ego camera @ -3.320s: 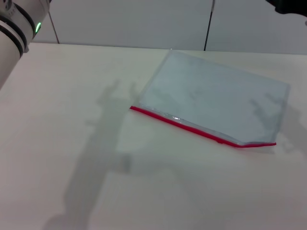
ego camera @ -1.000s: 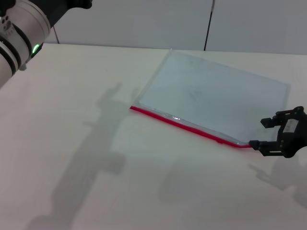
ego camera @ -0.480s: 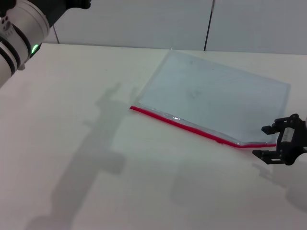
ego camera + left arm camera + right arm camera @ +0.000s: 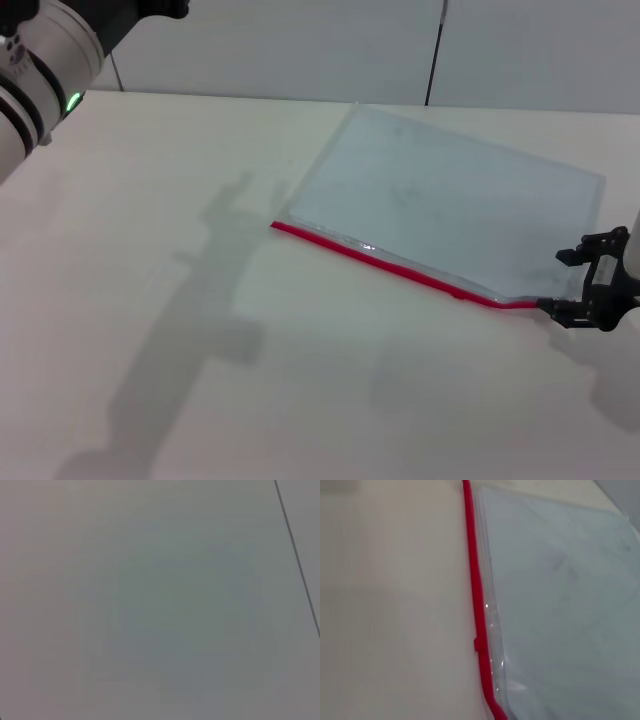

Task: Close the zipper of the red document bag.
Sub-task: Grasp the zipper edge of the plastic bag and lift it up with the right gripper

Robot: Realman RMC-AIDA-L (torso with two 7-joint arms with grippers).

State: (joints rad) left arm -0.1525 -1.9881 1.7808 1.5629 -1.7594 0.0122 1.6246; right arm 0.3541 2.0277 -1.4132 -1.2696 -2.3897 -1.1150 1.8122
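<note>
One red document bag (image 4: 450, 205) lies flat on the table (image 4: 200, 380), right of centre. Its single zipper (image 4: 385, 262) runs along the near edge, slanting from left-far to right-near. The right gripper (image 4: 578, 284), fingers apart, sits at the zipper's right end, the strip stretching away leftward. The left gripper (image 4: 150, 8) hangs far left, well apart; I cannot tell its state.

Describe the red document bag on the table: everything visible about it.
The red document bag is a flat, rectangular pouch of translucent pale blue-grey plastic, lying askew on the white table. Its near long edge carries the bright red zipper, with a small red nub partway along. The plastic ripples slightly beside the zipper. The right end effector sits open at the bag's near right corner, at the zipper's end; whether it touches is unclear. The left end effector is only partly in view.
</note>
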